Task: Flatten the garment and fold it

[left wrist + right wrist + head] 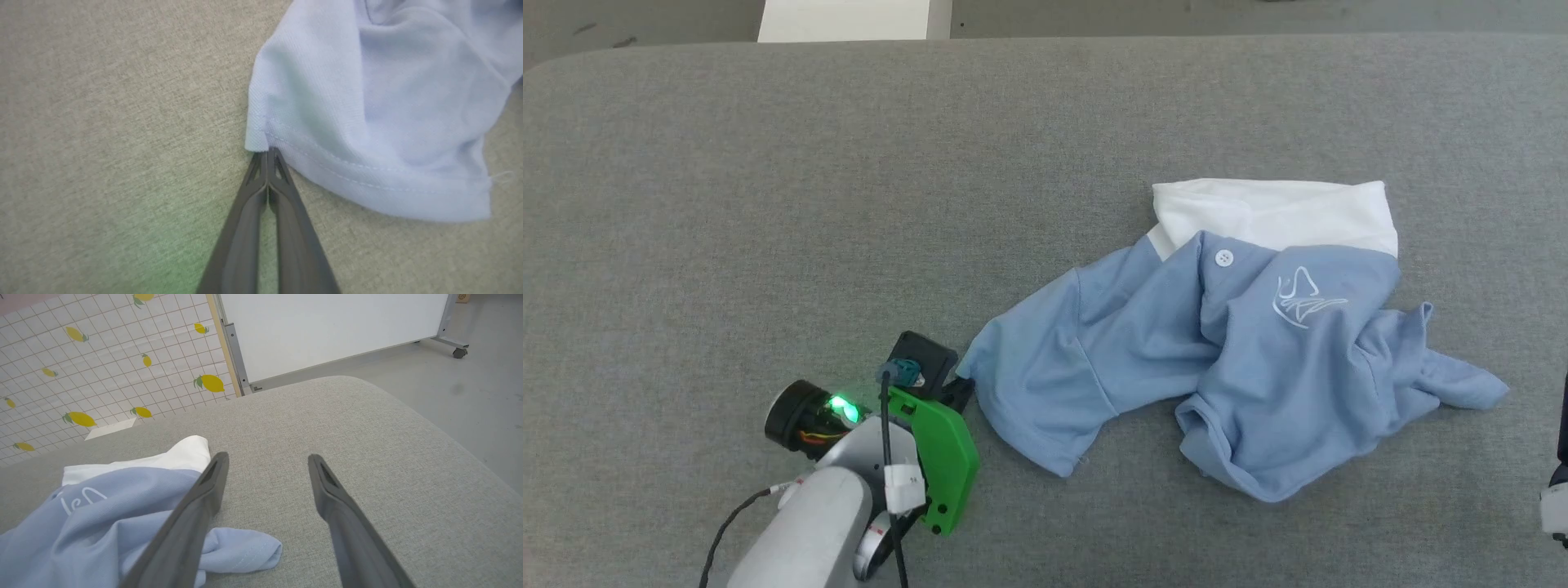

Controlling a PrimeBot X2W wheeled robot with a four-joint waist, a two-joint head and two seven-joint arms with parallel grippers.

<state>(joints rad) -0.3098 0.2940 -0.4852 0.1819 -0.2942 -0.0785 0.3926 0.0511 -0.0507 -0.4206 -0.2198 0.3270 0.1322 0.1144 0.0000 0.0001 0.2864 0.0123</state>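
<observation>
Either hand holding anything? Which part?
Left hand shut at the garment's hem corner; actual pinch cannot be told. Right hand open, empty.

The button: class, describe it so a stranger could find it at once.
On the grey table lies a crumpled blue shirt. Just below its white collar sits the button: a round white dot, unlike the line-drawn logo beside it.

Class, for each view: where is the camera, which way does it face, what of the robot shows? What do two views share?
Head view: on the head, looking down on grey table and blue shirt; left forearm lower left.
Left wrist view: along the shut left gripper, tips at the shirt's hem.
Right wrist view: along the open right gripper, across the table towards a lemon-patterned wall.
Shared: the shirt's white logo, head and right wrist views.
</observation>
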